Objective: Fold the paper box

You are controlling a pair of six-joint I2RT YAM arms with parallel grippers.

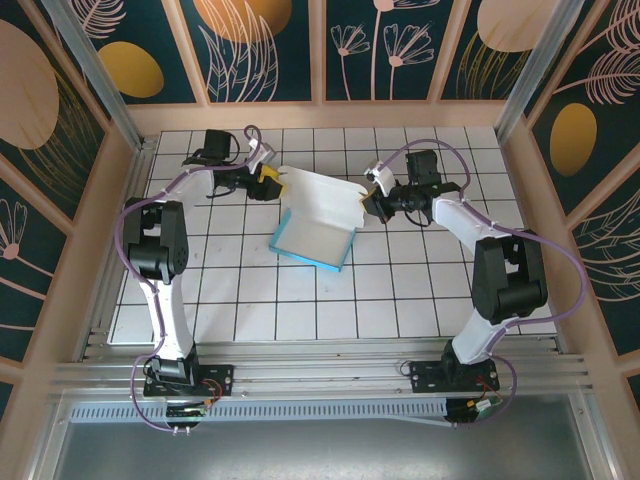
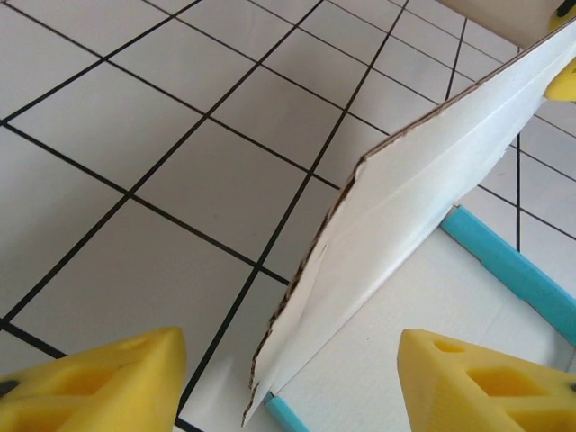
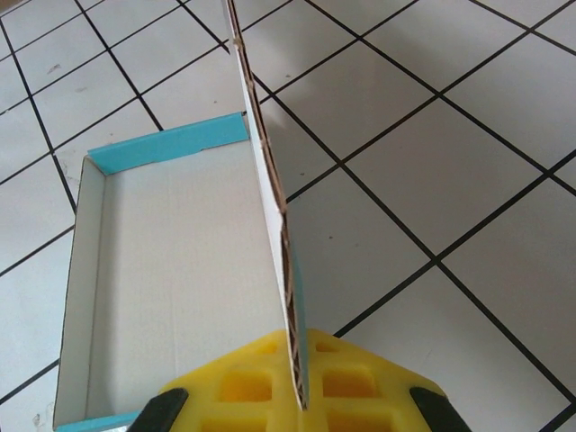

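Right wrist: right claw [image 3: 297,400] seemingly tight on paper box [image 3: 180,270].

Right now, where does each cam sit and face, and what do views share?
Top external: above and behind the bases, looking down on the table; both arms, left gripper and right gripper flanking the paper box.
Left wrist: on that wrist, looking down across tiles at the raised flap; own yellow fingers apart.
Right wrist: on that wrist, looking down the flap's edge into the box; own fingers clamped on the flap.
Shared: both wrist views see the flap and turquoise rim.
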